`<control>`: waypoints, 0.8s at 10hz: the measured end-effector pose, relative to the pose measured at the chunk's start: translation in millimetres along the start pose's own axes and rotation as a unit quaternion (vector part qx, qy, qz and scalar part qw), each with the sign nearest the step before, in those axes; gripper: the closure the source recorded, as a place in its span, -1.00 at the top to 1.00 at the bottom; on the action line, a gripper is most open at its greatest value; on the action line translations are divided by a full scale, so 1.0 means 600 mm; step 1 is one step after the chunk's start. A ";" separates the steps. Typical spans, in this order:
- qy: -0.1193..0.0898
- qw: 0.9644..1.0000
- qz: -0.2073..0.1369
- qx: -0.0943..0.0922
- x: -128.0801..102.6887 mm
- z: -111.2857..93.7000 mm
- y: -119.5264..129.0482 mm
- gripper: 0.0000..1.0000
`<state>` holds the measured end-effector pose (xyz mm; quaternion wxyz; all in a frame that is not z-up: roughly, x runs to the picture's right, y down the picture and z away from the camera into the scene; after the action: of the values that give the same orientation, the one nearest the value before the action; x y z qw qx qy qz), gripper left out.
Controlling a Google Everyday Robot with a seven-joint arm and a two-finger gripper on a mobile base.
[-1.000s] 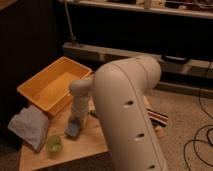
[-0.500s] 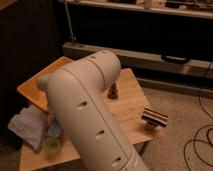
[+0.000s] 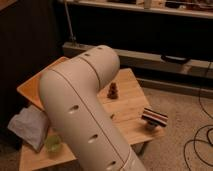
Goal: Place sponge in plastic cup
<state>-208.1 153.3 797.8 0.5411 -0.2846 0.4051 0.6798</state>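
Robot arm [image 3: 85, 110], white and thick, fills the middle of the camera view, its rounded elbow rising over a wooden table [image 3: 131, 107] and its lower segment running down to the bottom edge of the frame; small dark oval slots dot its shell; the gripper is out of sight behind this bulk, somewhere over the table's left half, and whether it is wide, narrow or holding anything cannot be told.

At the near left of the table, just beside the arm, stands a pale green plastic cup [image 3: 52, 144], upright with its mouth facing up; what lies inside it is too dim to tell; the sponge cannot be made out, the arm covering most of the tabletop behind the cup.

To the cup's left lies a crumpled white cloth [image 3: 26, 127], hanging partly over the table's edge; behind it, at the far left, a yellow tray [image 3: 31, 90] shows one corner and rim from behind the arm.

On the open right half of the table sits a small brown figure [image 3: 113, 91], upright and near the arm; well apart from it, at the right edge, rests a dark striped block [image 3: 154, 118]; black cables [image 3: 197, 145] loop on the speckled floor beyond.
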 end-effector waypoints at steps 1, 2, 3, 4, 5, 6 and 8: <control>-0.001 1.000 0.013 -0.010 -0.022 -0.007 -0.025 -1.00; -0.002 0.999 0.027 -0.025 -0.043 -0.015 -0.053 -1.00; -0.002 0.999 0.031 -0.033 -0.054 -0.022 -0.064 -1.00; 0.001 0.999 0.029 -0.036 -0.060 -0.026 -0.066 -1.00; 0.006 0.999 0.027 -0.037 -0.060 -0.027 -0.060 -1.00; 0.012 0.999 0.024 -0.035 -0.053 -0.024 -0.053 -1.00; 0.029 0.999 0.011 -0.031 -0.014 -0.007 -0.029 -1.00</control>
<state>-189.5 147.1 798.4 0.5124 -0.3161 0.4023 0.6897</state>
